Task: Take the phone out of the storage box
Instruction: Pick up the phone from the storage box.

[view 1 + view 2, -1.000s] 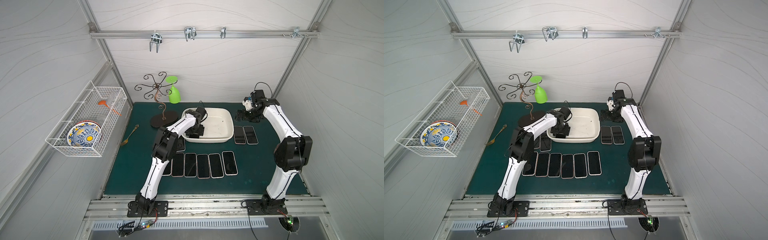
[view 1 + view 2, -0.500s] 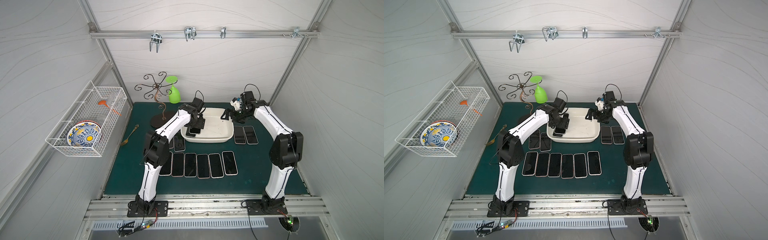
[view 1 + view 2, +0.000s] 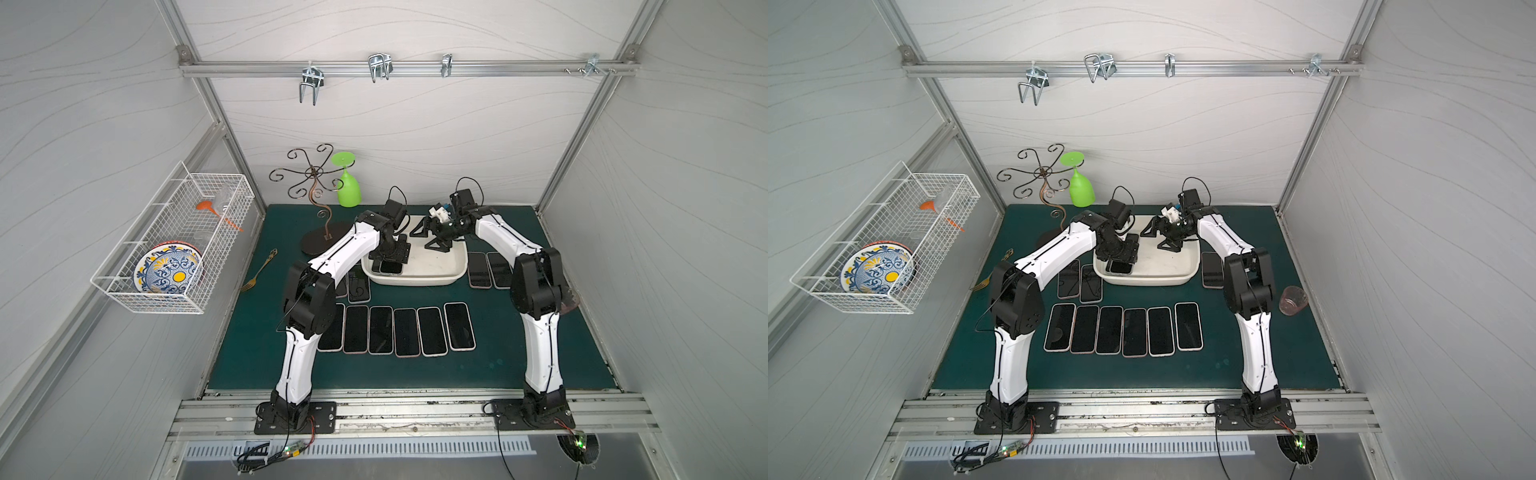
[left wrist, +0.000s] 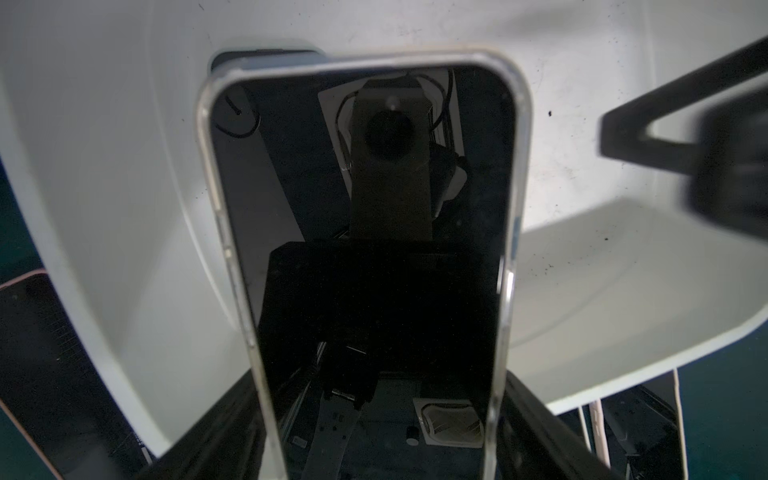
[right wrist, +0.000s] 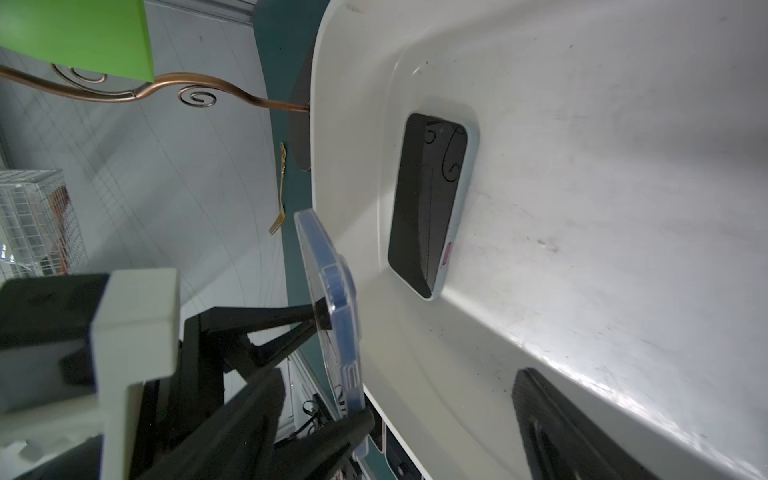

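Over 1 storage box: left gripper pinches 1 phone; right gripper spread

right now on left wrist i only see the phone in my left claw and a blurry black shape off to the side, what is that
observer: the right claw, open and empty, hovering over the storage box.
operator: anything else in the box
observer: a second phone, flat and screen up on the box floor near a corner.
operator: what's on the mat in front of it
observer: a row of six phones lies side by side on the green mat.
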Robot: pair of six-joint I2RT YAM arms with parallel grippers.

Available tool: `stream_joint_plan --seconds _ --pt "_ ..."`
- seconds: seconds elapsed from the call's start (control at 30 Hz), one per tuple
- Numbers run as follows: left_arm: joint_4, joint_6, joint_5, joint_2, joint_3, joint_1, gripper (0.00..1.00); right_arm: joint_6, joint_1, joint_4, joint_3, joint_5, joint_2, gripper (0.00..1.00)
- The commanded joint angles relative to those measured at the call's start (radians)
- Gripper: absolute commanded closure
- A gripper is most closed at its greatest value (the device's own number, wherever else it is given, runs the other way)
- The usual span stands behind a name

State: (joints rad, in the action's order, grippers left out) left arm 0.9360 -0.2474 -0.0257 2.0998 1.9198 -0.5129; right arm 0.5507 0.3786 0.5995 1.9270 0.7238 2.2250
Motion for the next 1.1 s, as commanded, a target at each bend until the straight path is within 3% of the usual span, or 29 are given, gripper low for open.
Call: stream_joint_plan --seconds 0.0,0.27,0.33,0.37,0.4,0.5,0.7,0.9,0.97,1.07 --pt "-0.044 -0.007 -0.032 -0.055 0.007 0.005 0.71 0.090 0.024 -0.076 0.032 0.082 0.036 0.13" --pt "-0.056 -0.018 -0.060 -0.053 0.006 0.013 0.72 0.177 0.062 -0.193 0.025 0.150 0.062 0.28" --pt "-0.061 -0.028 -0.070 -0.052 0.005 0.018 0.72 0.193 0.069 -0.216 0.013 0.172 0.064 0.38" --pt "-0.062 -0.030 -0.074 -0.054 0.004 0.019 0.72 0.206 0.071 -0.232 0.001 0.173 0.061 0.55" --pt "-0.067 -0.033 -0.078 -0.055 0.003 0.021 0.72 0.218 0.072 -0.248 -0.012 0.178 0.060 0.62" --pt "-0.075 -0.043 -0.102 -0.058 0.006 0.024 0.73 0.240 0.075 -0.277 -0.033 0.191 0.055 0.72" --pt "-0.093 -0.069 -0.158 -0.069 0.000 0.036 0.73 0.230 0.075 -0.264 -0.051 0.194 0.027 0.89" --pt "-0.118 -0.089 -0.216 -0.088 -0.008 0.045 0.74 0.212 0.077 -0.246 -0.048 0.204 0.004 0.97" --pt "-0.118 -0.098 -0.240 -0.090 -0.008 0.048 0.68 0.201 0.075 -0.233 -0.049 0.203 -0.003 1.00" --pt "-0.151 -0.141 -0.329 -0.105 -0.039 0.077 0.46 0.189 0.066 -0.225 -0.071 0.200 -0.030 1.00"
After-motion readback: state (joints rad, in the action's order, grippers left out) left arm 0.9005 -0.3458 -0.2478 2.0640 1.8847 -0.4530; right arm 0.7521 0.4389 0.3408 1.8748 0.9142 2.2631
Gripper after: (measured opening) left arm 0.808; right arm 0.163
